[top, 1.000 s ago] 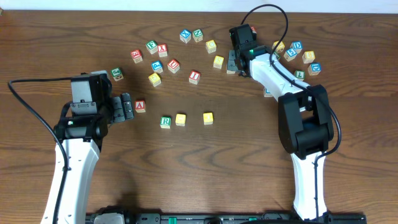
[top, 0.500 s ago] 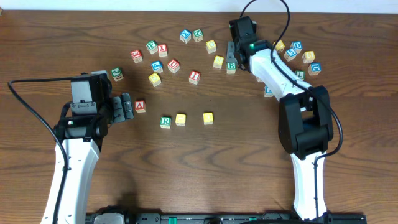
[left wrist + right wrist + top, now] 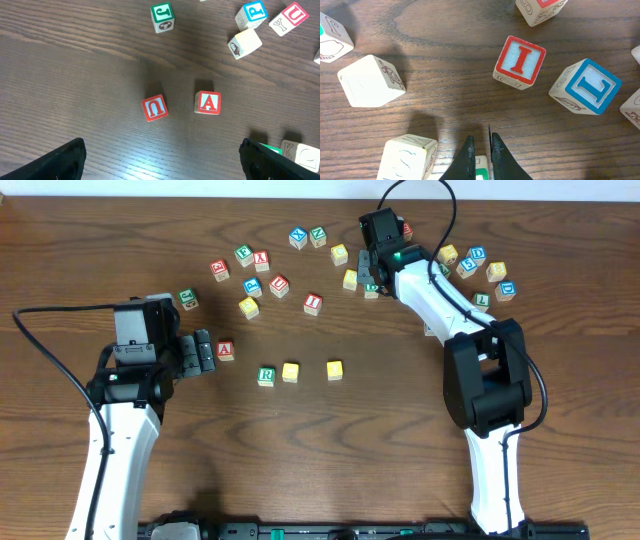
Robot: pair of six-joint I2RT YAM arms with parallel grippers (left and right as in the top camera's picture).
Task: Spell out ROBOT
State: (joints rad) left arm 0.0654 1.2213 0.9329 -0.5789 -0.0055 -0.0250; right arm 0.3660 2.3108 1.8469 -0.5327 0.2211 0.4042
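Lettered wooden blocks lie scattered on the table. A green R block (image 3: 266, 375) and two yellow blocks (image 3: 290, 371) (image 3: 334, 369) form a row mid-table. My right gripper (image 3: 370, 265) (image 3: 482, 145) is shut and empty at the far side, just above a green B block (image 3: 372, 288) that shows under its fingertips in the right wrist view (image 3: 481, 171). A red I block (image 3: 520, 61) and a blue I block (image 3: 585, 86) lie beyond it. My left gripper (image 3: 203, 352) (image 3: 170, 165) is open and empty, next to a red A block (image 3: 225, 350) (image 3: 207, 103).
A red U block (image 3: 154, 108) lies beside the A block. Several blocks cluster at the far middle (image 3: 262, 260) and far right (image 3: 478, 260). A plain cream block (image 3: 370, 81) and another cream block (image 3: 407, 157) lie left of my right fingers.
My right gripper has moved away from me and to the left, uncovering the B block half a second ago and now hovering just above it. The left arm has not moved.
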